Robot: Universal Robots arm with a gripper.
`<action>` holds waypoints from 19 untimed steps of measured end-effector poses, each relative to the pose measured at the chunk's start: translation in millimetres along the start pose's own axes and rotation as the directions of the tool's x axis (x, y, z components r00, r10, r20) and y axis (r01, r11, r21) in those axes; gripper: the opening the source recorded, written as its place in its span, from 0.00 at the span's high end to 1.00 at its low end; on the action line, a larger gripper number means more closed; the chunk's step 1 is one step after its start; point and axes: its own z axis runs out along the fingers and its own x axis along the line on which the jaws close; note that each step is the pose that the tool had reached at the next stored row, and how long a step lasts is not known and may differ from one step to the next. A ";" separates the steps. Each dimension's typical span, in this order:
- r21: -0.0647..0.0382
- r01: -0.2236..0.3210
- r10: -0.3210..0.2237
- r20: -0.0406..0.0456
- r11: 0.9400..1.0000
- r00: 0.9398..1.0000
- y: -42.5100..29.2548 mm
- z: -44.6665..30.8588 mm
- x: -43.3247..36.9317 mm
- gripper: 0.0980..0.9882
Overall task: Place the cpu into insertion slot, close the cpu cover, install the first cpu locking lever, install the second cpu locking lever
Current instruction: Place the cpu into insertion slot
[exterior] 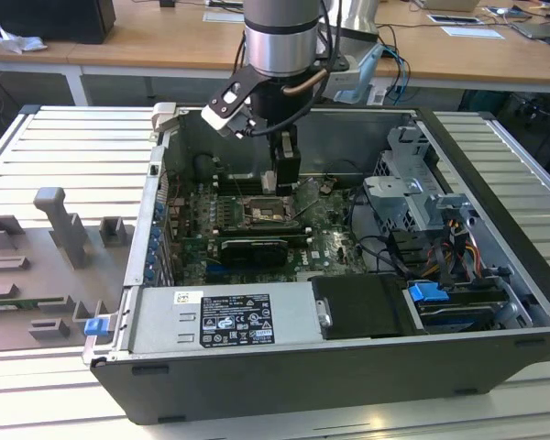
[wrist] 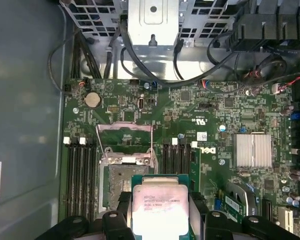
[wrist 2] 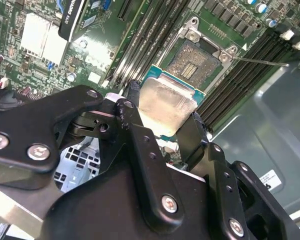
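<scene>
As our gripper pinches the cpu by opposite edges, we judge it light, rigid and fragile underneath

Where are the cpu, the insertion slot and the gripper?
cpu (wrist: 161, 210): first wrist view, its metal face.
insertion slot (wrist 2: 192, 62): second wrist view, its dark recess.
gripper (wrist 2: 165, 105): second wrist view, midway between its fingertips.

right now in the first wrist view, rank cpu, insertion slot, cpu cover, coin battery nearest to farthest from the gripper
1. cpu, held in the gripper.
2. insertion slot, just beyond the cpu.
3. cpu cover, open past the insertion slot.
4. coin battery, farthest, beyond the cpu cover.
</scene>
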 end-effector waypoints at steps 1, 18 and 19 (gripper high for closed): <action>0.000 0.000 0.000 0.000 1.000 1.000 -0.3 1.5 0.0 0.50; 0.004 -0.001 0.001 0.002 1.000 1.000 -1.3 11.5 0.5 0.50; 0.005 -0.001 0.001 0.002 1.000 1.000 -1.4 11.8 0.5 0.50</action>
